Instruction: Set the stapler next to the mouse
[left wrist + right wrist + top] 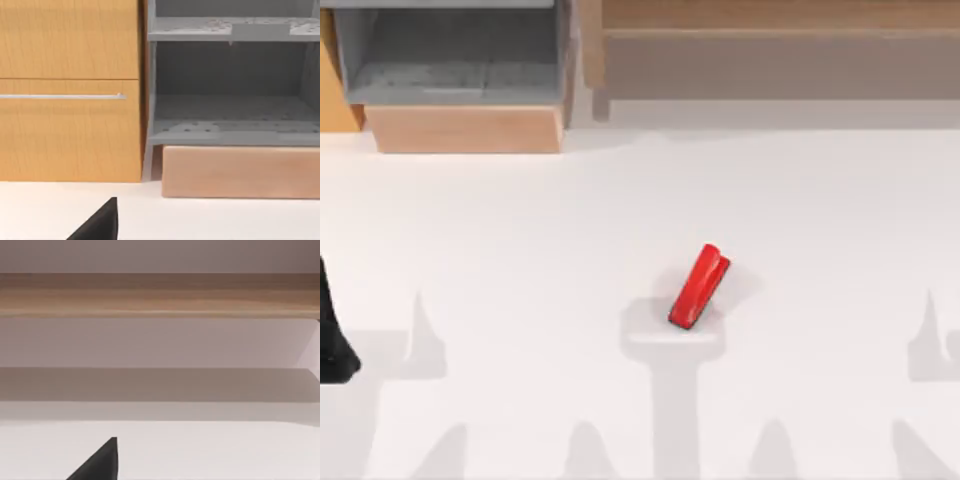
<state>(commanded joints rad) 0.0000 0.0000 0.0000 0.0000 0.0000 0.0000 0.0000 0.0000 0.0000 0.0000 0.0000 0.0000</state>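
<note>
Nothing done yet: your stapler [699, 287] lies untouched, slanted on the white table [520, 260], well off to the right of the left arm's dark part [332, 340] at the table's left edge; claw spread can't be told; no mouse seen.

The stapler [699, 287] has a glossy red shell, plastic by its look, and lies on a smooth matt white table [520, 260]. Behind it, the cabinet [70, 90] is light wood grain with a thin metal handle [62, 96], beside a matt speckled grey shelf unit [235, 75].
</note>
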